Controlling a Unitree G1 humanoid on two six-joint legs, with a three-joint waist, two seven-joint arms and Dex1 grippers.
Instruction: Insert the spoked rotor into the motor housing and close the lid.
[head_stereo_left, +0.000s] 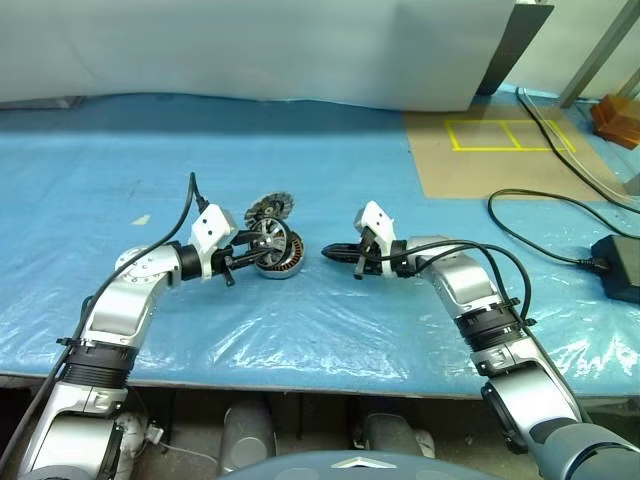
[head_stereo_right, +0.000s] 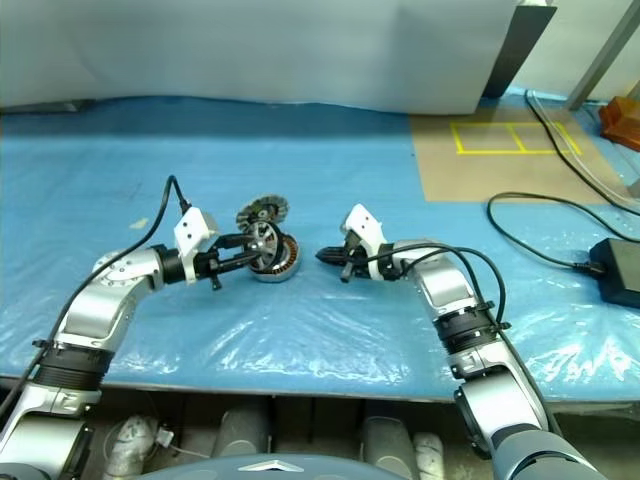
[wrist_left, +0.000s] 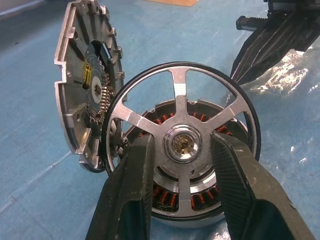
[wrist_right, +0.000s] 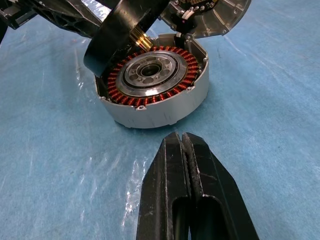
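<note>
Our left pincer (wrist_left: 182, 150) clamps the spoked rotor (wrist_left: 182, 137) tilted at the motor housing (wrist_right: 155, 90) mouth on the counter (head_stereo_left: 300, 150), copper windings inside exposed, lid (wrist_left: 82, 90) raised behind. Right pincer (wrist_right: 182, 150), fingers together, sits just right.

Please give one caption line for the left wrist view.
Left gripper holds the spoked rotor over the motor housing, lid open.

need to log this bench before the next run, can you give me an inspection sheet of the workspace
surface: table under blue plastic sheet, wrinkled at the front edge
job's things: motor housing on the sheet, windings exposed; lid swung open; spoked rotor tilted at the housing's mouth, not seated
clutter: orange-brown box at the back right corner, black box at the right
grippers: left gripper fingers on the rotor's hub; right gripper shut, empty, short of the housing
cables: black cable to a black box
surroundings: cardboard panel with yellow tape
</note>
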